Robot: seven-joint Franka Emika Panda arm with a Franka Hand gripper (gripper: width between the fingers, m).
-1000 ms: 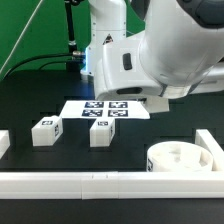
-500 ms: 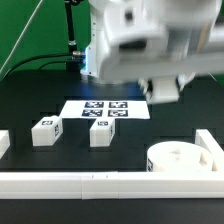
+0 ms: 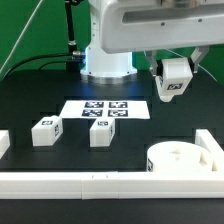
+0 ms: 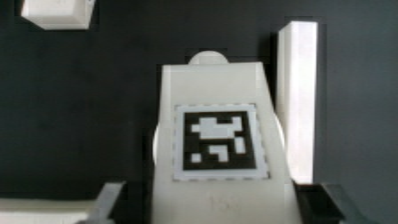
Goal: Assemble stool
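The hand [image 4: 217, 200] grips a white leg [image 4: 217, 85] bearing a black-and-white tag [image 4: 217, 138], with a white rail [image 4: 302, 90] beside it.

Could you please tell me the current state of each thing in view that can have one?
claw: shut on a leg, up above the table.
held leg: gripped, off the table.
leg at the exterior view's left: loose on the table.
middle leg: loose on the table.
seat disc: flat on the table against the rail, no legs fitted.
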